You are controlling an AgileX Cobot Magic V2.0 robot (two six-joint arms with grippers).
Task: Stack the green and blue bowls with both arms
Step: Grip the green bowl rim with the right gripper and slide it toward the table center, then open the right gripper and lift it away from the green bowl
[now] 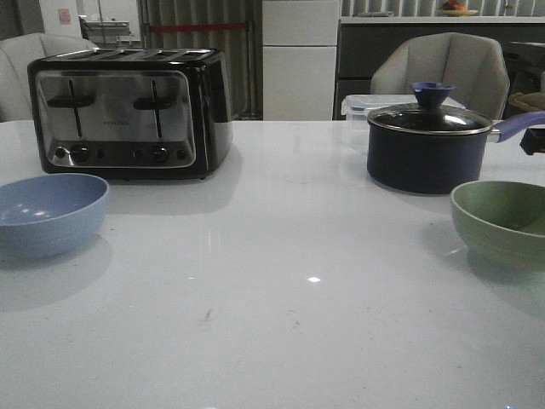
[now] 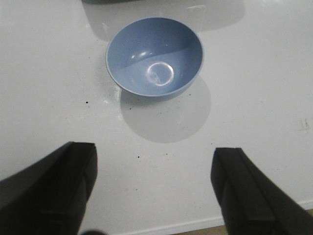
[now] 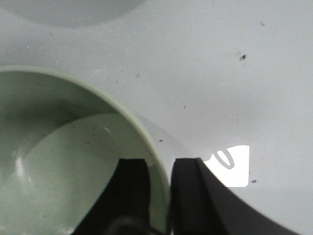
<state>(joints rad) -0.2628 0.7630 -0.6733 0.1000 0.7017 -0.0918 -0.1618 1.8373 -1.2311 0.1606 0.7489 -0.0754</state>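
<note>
The dusty blue bowl (image 1: pixel 51 213) sits upright and empty at the table's left; it also shows in the left wrist view (image 2: pixel 154 56). My left gripper (image 2: pixel 154 152) is open and empty, held above the bare table short of the blue bowl. The sage green bowl (image 1: pixel 502 220) sits at the table's right. In the right wrist view my right gripper (image 3: pixel 160 164) is closing on the rim of the green bowl (image 3: pixel 58 161), with one finger (image 3: pixel 132 186) inside the bowl and the other outside. Only a bit of my right gripper shows at the right edge of the front view.
A black and chrome toaster (image 1: pixel 128 111) stands behind the blue bowl. A dark navy lidded saucepan (image 1: pixel 430 145) with a long handle stands just behind the green bowl, and a clear container (image 1: pixel 362 104) behind that. The table's near edge (image 2: pixel 195 225) lies under my left gripper.
</note>
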